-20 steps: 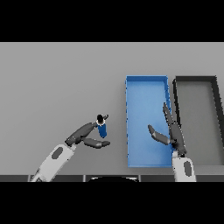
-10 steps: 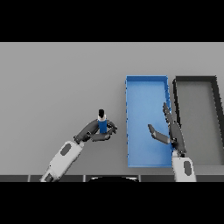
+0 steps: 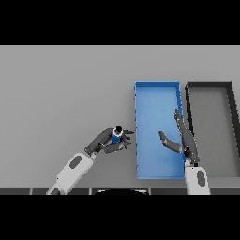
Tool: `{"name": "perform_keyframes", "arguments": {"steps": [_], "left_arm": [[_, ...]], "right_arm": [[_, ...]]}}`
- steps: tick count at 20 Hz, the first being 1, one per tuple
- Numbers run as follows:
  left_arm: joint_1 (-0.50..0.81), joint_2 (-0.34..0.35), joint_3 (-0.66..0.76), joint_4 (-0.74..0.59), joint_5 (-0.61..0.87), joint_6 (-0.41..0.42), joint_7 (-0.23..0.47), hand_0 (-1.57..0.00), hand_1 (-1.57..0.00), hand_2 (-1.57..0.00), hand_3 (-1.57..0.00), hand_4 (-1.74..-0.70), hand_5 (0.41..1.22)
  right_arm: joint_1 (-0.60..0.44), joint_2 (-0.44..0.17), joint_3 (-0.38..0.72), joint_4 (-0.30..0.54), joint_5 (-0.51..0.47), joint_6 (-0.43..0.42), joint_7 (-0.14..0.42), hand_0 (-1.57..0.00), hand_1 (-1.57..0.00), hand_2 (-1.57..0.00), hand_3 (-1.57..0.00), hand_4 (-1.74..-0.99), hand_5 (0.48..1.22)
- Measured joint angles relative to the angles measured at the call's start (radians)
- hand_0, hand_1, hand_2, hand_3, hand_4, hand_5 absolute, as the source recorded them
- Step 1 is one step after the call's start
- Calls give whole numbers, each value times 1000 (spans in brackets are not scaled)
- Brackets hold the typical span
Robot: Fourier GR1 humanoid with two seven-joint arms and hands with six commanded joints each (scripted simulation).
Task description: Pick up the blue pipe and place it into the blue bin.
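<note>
The blue pipe [image 3: 116, 135], short with a dark end, stands upright in my left hand [image 3: 108, 142], whose fingers and thumb are curled round it just left of the blue bin [image 3: 157, 91]. The pipe sits close to the bin's left wall, near its front half. My right hand [image 3: 182, 139] hovers open over the bin's right front part, fingers straight and thumb pointing left. The bin holds nothing that I can see.
A dark grey bin [image 3: 211, 86] stands directly right of the blue bin, the two almost touching. The grey table [image 3: 61, 89] stretches to the left and back.
My left hand has carried the blue pipe to the right, toward the blue bin's left wall. The right hand has stayed over the bin.
</note>
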Motion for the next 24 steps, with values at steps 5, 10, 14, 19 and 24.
{"name": "perform_keyframes", "arguments": {"steps": [5,10,14,19,24], "left_arm": [[-21,21,-20,-135,22,-18,3,-1546,-1549,-1551,-1444,-1721,1212],[-78,18,-23,-183,49,-34,119,-1563,-1564,-1565,-1443,-1726,1218],[-64,28,-30,-186,47,-44,123,-1568,-1568,-1568,-1442,-1729,1219],[-79,17,-31,-169,43,-45,130,-1570,-1570,-1570,-1443,-1731,1220],[-83,27,-27,-181,42,-48,140,-1571,-1571,-1571,-1438,-1731,1221]], "right_arm": [[9,-10,7,-19,12,4,-21,1,1,1,1,-1219,634],[5,-1,2,3,18,-8,-39,1,1,1,1,-1195,635],[96,53,28,-50,45,-51,-63,1,1,1,1,-1177,629],[407,276,114,-150,144,-246,-135,1,1,1,1,-1209,623],[464,304,141,-228,124,-247,-166,1,1,1,1,-1197,604]]}}
